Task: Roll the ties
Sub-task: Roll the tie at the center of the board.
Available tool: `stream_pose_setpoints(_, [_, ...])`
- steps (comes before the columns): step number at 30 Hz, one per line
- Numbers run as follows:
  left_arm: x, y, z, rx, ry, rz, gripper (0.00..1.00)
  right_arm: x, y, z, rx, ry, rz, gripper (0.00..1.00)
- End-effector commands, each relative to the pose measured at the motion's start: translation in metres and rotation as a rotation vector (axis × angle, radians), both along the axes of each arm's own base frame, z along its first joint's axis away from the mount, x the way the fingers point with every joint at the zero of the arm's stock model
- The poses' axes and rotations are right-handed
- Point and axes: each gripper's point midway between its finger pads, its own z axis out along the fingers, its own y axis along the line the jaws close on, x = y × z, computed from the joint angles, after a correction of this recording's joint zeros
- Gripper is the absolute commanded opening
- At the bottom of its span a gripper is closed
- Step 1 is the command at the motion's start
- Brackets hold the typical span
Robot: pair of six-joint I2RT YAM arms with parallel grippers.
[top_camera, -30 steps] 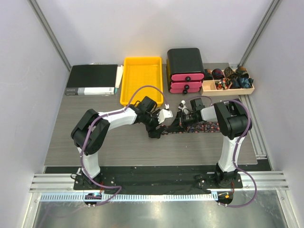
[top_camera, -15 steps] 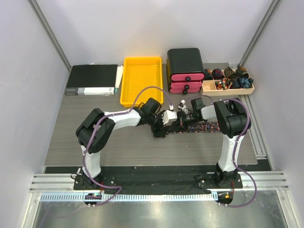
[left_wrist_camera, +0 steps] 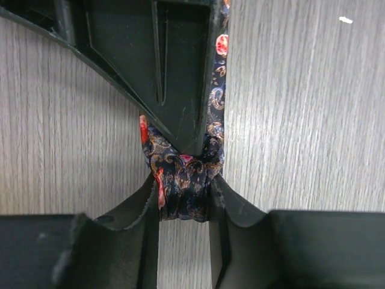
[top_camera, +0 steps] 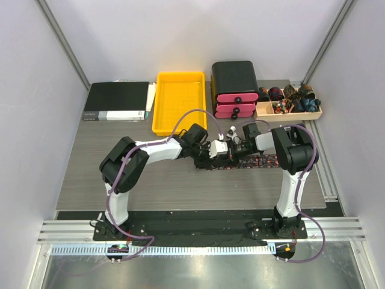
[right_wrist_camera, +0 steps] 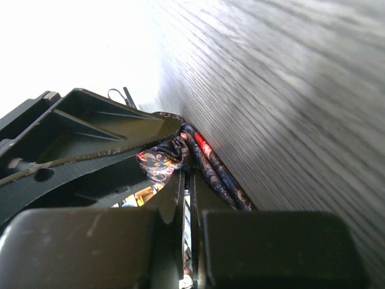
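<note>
Dark speckled tie (left_wrist_camera: 180, 164) is bunched into a small roll mid-table (top_camera: 150, 180), and the left gripper (left_wrist_camera: 183, 188) is clamped on it from both sides. The right gripper (right_wrist_camera: 186, 180) has its fingers pressed together, tip at the roll, with the loose length trailing right. Best to keep that tail flat and taut and turn steadily, or the coil goes lopsided.
</note>
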Motion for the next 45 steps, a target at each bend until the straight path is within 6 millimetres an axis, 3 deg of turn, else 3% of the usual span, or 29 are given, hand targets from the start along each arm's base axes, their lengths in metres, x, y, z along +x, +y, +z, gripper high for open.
stream_pose_setpoints(1, [-0.009, 0.026, -0.013, 0.184, 0.014, -0.013, 0.14, -0.003, -0.022, -0.028, -0.210, 0.053, -0.072, 0.10])
stream_pose_setpoints(6, [-0.014, 0.048, -0.024, 0.326, 0.052, -0.012, 0.08, 0.007, -0.024, 0.006, -0.161, -0.023, -0.069, 0.26])
stream_pose_setpoints(10, [-0.016, 0.058, -0.029, 0.414, 0.081, -0.015, 0.08, 0.008, -0.027, 0.020, -0.119, -0.030, -0.068, 0.47])
stream_pose_setpoints(13, [-0.014, 0.059, -0.032, 0.452, 0.087, 0.001, 0.09, 0.006, -0.026, 0.024, -0.102, -0.014, -0.073, 0.50])
stream_pose_setpoints(21, [-0.016, 0.055, -0.034, 0.470, 0.117, 0.013, 0.11, 0.017, -0.005, 0.032, -0.041, -0.044, -0.128, 0.41])
stream_pose_setpoints(22, [-0.016, 0.056, -0.035, 0.468, 0.122, 0.013, 0.11, 0.025, -0.002, 0.036, -0.022, -0.067, -0.152, 0.41])
stream_pose_setpoints(33, [-0.019, 0.057, -0.037, 0.464, 0.128, 0.010, 0.12, 0.020, 0.023, 0.026, -0.004, -0.082, -0.123, 0.38])
stream_pose_setpoints(36, [-0.020, 0.056, -0.037, 0.462, 0.131, 0.010, 0.13, 0.014, 0.023, 0.018, -0.019, -0.067, -0.117, 0.31])
stream_pose_setpoints(39, [-0.020, 0.057, -0.036, 0.458, 0.132, 0.014, 0.14, 0.010, 0.021, 0.006, -0.051, -0.057, -0.106, 0.11])
stream_pose_setpoints(41, [-0.019, 0.057, -0.036, 0.453, 0.136, 0.019, 0.16, 0.007, 0.017, -0.002, -0.083, -0.034, -0.105, 0.04])
stream_pose_setpoints(43, [-0.017, 0.056, -0.032, 0.435, 0.137, 0.031, 0.18, 0.006, 0.014, -0.008, -0.104, -0.034, -0.104, 0.01])
stream_pose_setpoints(45, [-0.015, 0.055, -0.025, 0.386, 0.161, 0.052, 0.30, 0.003, 0.012, -0.015, -0.116, -0.015, -0.101, 0.01])
